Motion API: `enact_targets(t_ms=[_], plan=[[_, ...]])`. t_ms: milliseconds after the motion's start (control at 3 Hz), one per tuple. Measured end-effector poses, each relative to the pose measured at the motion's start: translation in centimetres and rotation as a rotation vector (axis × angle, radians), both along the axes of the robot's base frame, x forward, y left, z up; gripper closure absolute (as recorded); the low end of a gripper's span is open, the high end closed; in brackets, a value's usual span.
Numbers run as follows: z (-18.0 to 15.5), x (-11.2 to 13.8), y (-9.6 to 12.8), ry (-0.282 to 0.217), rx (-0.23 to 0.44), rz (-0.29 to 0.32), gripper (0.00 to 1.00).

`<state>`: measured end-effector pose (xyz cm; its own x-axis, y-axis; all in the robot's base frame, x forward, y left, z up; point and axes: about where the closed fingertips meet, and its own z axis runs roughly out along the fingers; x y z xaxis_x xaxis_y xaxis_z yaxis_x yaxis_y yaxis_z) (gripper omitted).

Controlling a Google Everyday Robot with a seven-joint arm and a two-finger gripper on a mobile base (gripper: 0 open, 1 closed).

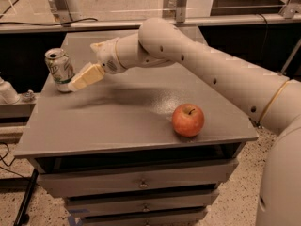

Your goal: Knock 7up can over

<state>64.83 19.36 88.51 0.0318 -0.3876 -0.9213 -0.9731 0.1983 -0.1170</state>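
The 7up can [59, 70] stands upright near the left edge of the grey cabinet top [122, 121]. It is pale silver with green bands and a silver top. My gripper [75, 84] reaches in from the right on the white arm [202, 65]. Its cream fingers [87, 77] point down-left, with the tips right at the can's lower right side, touching or nearly touching it.
A red apple [188, 120] sits on the right front part of the cabinet top. The cabinet has drawers [141, 182] below. A white object [7, 91] stands on a lower ledge to the left. A rail [94, 25] runs behind the cabinet.
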Motion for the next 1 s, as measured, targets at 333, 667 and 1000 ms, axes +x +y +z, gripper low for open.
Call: enact_targets(t_ms=[333,667,1000], plan=[[-0.5,0.7,2.8,0.015,0.047,0.006,0.00],[-0.6,0.8,5.1,0.034,0.092,0.012,0.18],[-0.5,0.8,6.2,0.047,0.123,0.016,0.41]])
